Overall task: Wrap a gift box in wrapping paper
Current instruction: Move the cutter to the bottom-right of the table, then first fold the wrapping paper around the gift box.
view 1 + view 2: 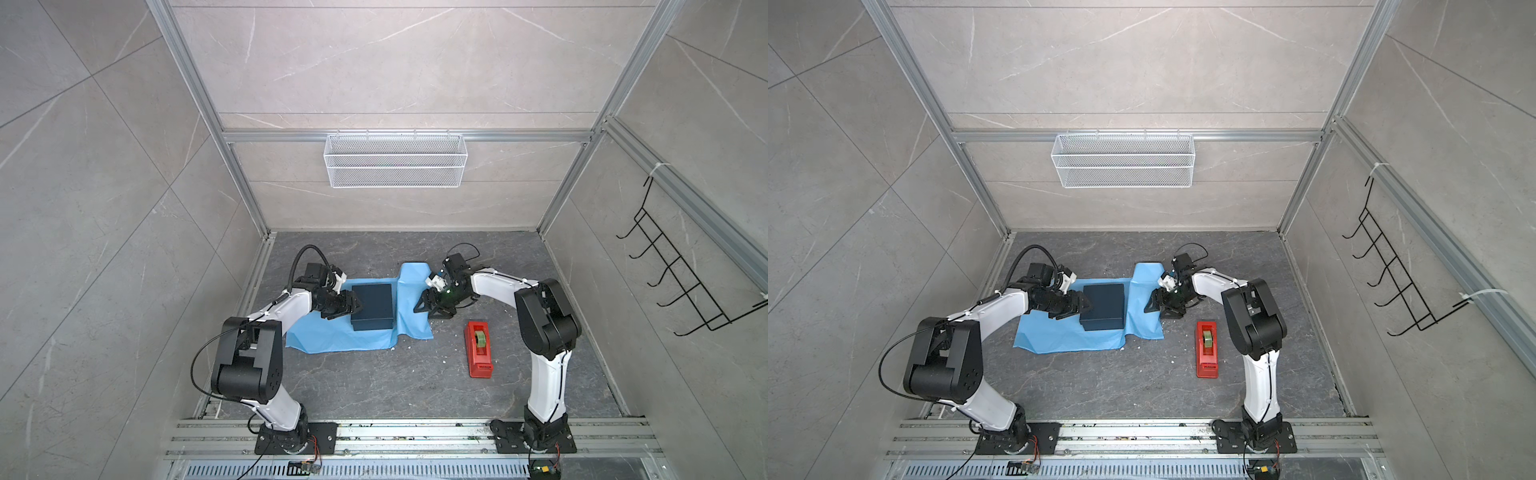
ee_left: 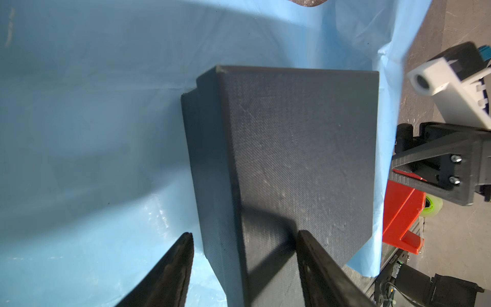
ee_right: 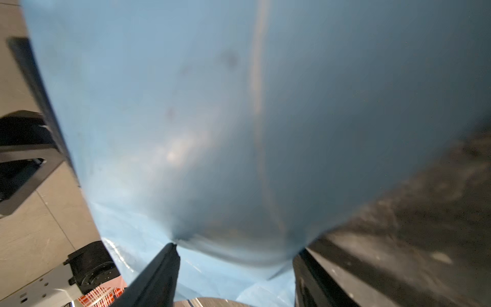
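The gift box (image 1: 372, 305) is sitting on the wrapping paper (image 1: 332, 338), with the left gripper (image 2: 244, 234) straddling its edge, fingers spread: one over the top, one over paper. The right gripper (image 3: 236, 248), fingers also apart, is facing the raised paper flap beside the box.

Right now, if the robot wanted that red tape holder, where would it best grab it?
Probably across the long side walls of the red tape dispenser, coming straight down from above. It lies flat, long and narrow, with nothing touching it, so jaws could straddle its width. The right gripper is nearest.
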Controlling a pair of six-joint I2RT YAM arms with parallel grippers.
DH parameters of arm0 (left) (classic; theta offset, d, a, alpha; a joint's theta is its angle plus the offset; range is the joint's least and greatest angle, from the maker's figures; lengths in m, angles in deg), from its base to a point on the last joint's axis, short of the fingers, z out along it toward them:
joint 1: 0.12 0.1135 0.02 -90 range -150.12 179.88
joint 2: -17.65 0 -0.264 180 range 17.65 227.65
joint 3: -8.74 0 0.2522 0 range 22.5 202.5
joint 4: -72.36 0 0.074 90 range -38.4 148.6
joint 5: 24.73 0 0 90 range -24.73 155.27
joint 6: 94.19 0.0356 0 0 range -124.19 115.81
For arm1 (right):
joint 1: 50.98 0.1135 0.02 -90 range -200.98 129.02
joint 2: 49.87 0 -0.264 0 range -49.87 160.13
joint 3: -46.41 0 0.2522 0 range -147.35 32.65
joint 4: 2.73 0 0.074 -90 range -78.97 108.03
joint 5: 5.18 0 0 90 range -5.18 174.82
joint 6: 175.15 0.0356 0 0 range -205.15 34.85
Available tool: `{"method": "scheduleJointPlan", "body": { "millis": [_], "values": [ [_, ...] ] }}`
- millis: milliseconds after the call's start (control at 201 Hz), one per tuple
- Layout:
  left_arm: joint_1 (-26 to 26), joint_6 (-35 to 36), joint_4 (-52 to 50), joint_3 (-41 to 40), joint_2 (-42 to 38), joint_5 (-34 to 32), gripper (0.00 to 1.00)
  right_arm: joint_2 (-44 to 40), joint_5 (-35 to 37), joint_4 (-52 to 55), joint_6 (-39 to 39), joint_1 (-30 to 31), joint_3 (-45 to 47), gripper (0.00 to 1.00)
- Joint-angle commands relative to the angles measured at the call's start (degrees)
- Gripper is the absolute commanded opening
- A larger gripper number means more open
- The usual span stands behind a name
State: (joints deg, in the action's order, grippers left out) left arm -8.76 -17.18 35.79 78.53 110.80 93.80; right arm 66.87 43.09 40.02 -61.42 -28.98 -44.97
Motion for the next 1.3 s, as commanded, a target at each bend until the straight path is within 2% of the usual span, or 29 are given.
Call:
{"method": "scheduleJointPlan", "body": {
  "millis": [0,224,508,767,896,1180,1300],
  "values": [
    [-0.1,1.2,-1.8,0.7,-0.3,-2.4,0.64,-2.9,-5.3,-9.3,5.1,0.0,1.9,0.70],
    [-0.1,1.2,-2.1,0.8,-0.5,-2.4,0.64,-4.0,-9.9,-23.7,14.1,0.1,6.4,0.70],
    [-0.1,0.9,-2.1,1.6,1.0,-2.0,0.64,-7.3,-10.9,-30.1,15.7,-1.6,7.7,0.71],
    [-0.1,0.8,-1.7,1.1,0.2,-1.8,0.64,-9.7,-12.7,-29.9,15.1,-2.9,6.8,0.71],
    [-0.1,1.0,-1.8,0.9,0.4,-1.9,0.64,-10.5,-11.8,-25.1,12.4,-2.9,7.4,0.70],
    [-0.1,1.1,-2.5,1.4,0.1,-2.2,0.64,-18.8,-7.7,-19.4,10.7,-2.7,15.6,0.60],
    [-0.1,1.1,-1.6,0.5,-0.4,-2.2,0.64,-21.6,-6.7,-16.5,9.8,-2.5,16.2,0.52]
  ]
}}
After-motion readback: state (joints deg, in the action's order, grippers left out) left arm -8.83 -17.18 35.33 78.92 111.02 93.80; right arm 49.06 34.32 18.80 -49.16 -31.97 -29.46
